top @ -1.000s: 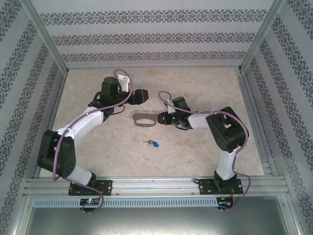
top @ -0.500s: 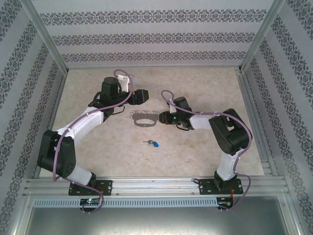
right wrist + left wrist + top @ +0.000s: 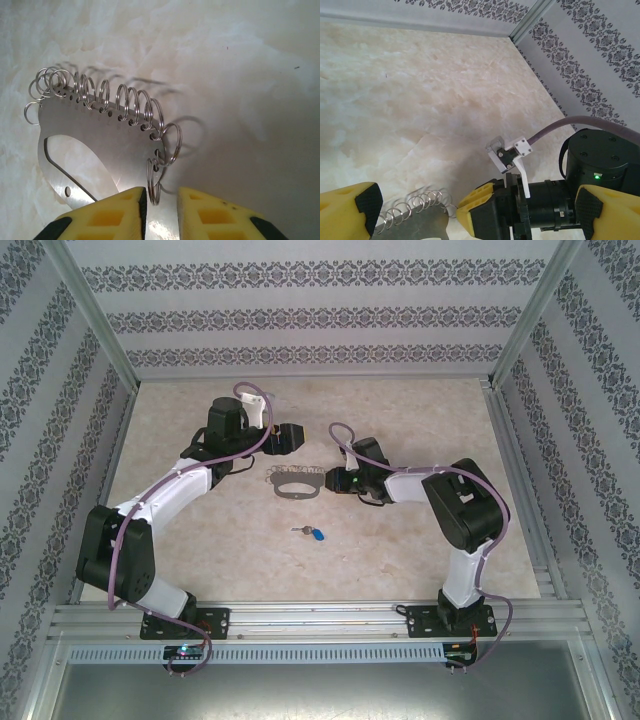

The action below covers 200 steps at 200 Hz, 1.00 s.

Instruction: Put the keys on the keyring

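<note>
The light is bright, even and soft, falling from above. In the top view the arms [image 3: 180, 485] cast only faint, blurred shadows on the pale table [image 3: 400, 410]. That picture is coarse, and the key [image 3: 310, 533] is a small smudge. In the right wrist view the rings [image 3: 125, 107] are sharp and throw soft shadows up and to the right. The metal plate [image 3: 115, 145] has a dull sheen, and the right gripper [image 3: 161, 192] is in focus. In the left wrist view a broad dim shadow lies mid-table.
</note>
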Available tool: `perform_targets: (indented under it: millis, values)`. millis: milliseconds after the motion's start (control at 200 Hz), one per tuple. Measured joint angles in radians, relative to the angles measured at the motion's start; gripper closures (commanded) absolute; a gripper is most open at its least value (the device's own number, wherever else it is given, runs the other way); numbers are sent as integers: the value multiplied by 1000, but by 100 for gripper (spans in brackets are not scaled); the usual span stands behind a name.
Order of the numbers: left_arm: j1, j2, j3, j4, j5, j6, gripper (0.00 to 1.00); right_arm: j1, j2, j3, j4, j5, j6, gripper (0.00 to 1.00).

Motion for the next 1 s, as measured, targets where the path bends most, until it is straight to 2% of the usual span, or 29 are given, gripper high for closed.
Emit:
perform_targets:
  millis: [495, 685, 749, 909, 999]
  values:
    - [6, 0, 0, -19, -19, 32, 0, 13, 16, 17, 0, 0, 2, 80]
    - [6, 0, 0, -19, -19, 32, 0, 15, 20, 17, -1, 0, 0, 92]
    - [6, 0, 0, -19, -21, 33, 0, 15, 21, 17, -1, 0, 2, 100]
    - [18, -5, 1, -18, -53, 37, 0, 15, 21, 17, 0, 0, -1, 100]
    - [30, -18, -4, 2, -114, 20, 0, 15, 21, 17, -1, 0, -7, 100]
